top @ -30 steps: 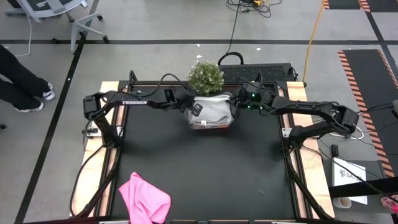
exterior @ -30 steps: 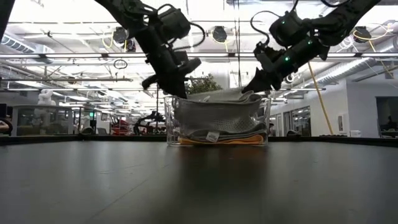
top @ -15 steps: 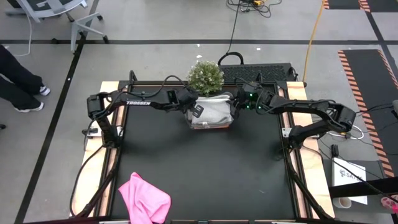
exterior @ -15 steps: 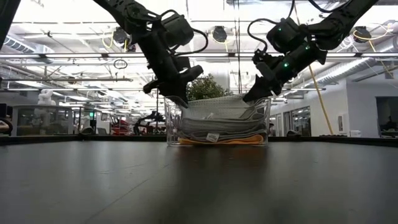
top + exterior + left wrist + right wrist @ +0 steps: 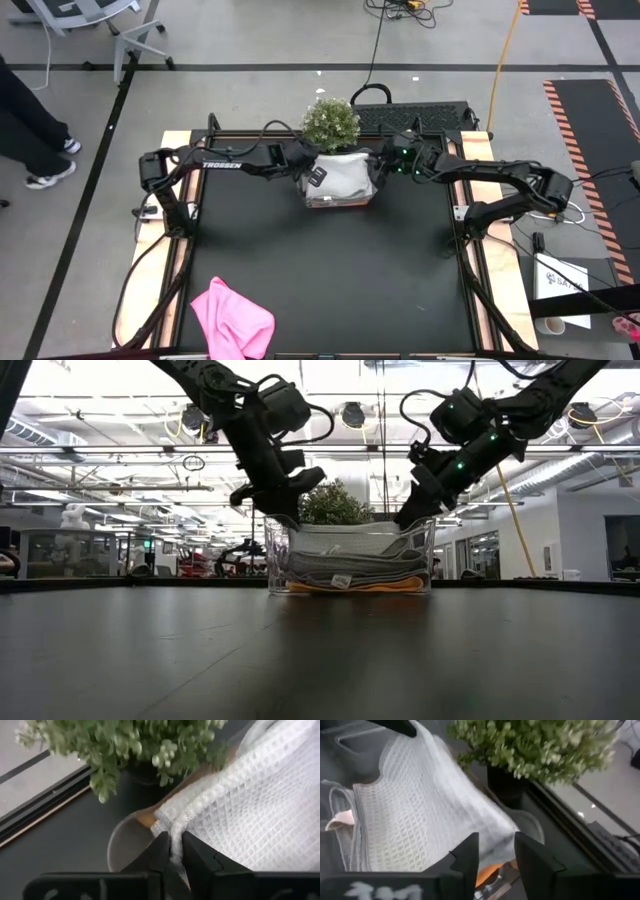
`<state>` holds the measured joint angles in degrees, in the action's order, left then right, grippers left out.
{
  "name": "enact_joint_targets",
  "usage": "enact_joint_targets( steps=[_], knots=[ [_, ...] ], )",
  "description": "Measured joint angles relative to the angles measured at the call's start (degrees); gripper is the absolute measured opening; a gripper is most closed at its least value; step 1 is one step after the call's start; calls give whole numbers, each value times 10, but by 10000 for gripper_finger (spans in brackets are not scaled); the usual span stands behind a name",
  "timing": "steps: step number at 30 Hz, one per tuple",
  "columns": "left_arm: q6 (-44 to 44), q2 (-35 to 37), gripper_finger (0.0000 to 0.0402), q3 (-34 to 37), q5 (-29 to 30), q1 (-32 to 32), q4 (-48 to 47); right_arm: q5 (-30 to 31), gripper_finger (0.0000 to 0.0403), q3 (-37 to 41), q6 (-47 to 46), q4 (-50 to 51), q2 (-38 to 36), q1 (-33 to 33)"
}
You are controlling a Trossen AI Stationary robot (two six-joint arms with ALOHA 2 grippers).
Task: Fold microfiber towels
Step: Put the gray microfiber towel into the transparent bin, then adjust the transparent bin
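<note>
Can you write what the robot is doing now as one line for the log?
left gripper: pinching grey towel edge | right gripper: open above towel | towel: in tub | pink towel: waiting on table

Pink towel [image 5: 232, 320] cut by bottom edge in high view. Orange towel [image 5: 352, 586] mostly buried under grey towel [image 5: 350, 560] in tub [image 5: 428, 550]. Plant [image 5: 125, 745] blurred, cropped in wrist views. Person's leg [image 5: 25, 130] cropped at left edge.
</note>
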<state>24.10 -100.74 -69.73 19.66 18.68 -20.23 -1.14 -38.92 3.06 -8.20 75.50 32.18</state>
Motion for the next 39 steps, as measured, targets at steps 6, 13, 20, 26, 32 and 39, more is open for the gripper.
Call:
enact_joint_targets(
  steps=[6,13,20,26,32,39],
  knots=[
    [1,1,88,0,-7,-1,18,-4,136,0,7,-5,-20,-1],
    [-17,9,125,0,-24,-9,19,-5,135,0,7,-7,-39,-18],
    [-2,56,131,0,-5,-8,20,-5,134,0,-9,-17,-39,-69],
    [3,110,131,0,-1,-27,19,-5,133,-52,-34,10,-39,-118],
    [-24,125,131,0,20,-73,0,-3,98,-128,9,110,-33,-144],
    [19,124,131,0,106,-135,-65,-4,7,-202,38,193,20,-162]
  ],
)
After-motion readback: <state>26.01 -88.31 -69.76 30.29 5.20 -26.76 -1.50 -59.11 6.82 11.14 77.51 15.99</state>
